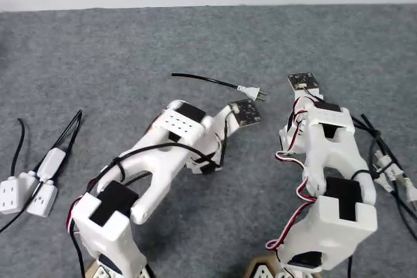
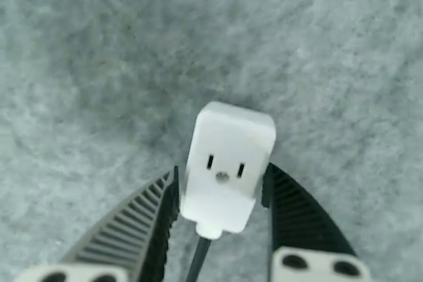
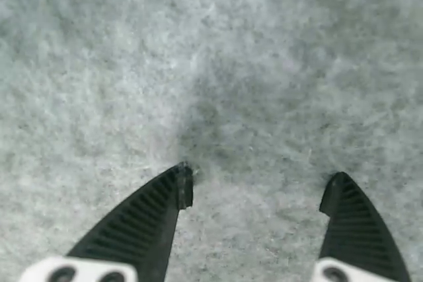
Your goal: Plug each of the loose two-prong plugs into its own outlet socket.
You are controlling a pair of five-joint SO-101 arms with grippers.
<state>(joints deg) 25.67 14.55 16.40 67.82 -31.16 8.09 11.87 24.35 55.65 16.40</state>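
Note:
My left gripper (image 2: 220,171) is shut on a white outlet socket (image 2: 228,156), one finger (image 2: 158,219) on each side and its black cord trailing back between them. The socket's two slots face the camera, just above the grey carpet. My right gripper (image 3: 261,175) stands open over bare carpet with nothing between its fingers (image 3: 155,212). In the high view a loose white two-prong plug (image 1: 251,91) on a black cable (image 1: 202,81) lies on the carpet between the left arm's (image 1: 176,135) wrist and the right arm's (image 1: 329,141) wrist.
Several more white sockets (image 1: 10,194) (image 1: 42,201) with black cords lie at the far left. A tangle of cables and white plugs (image 1: 391,170) lies at the right edge beside the right arm. The carpet's far half is open.

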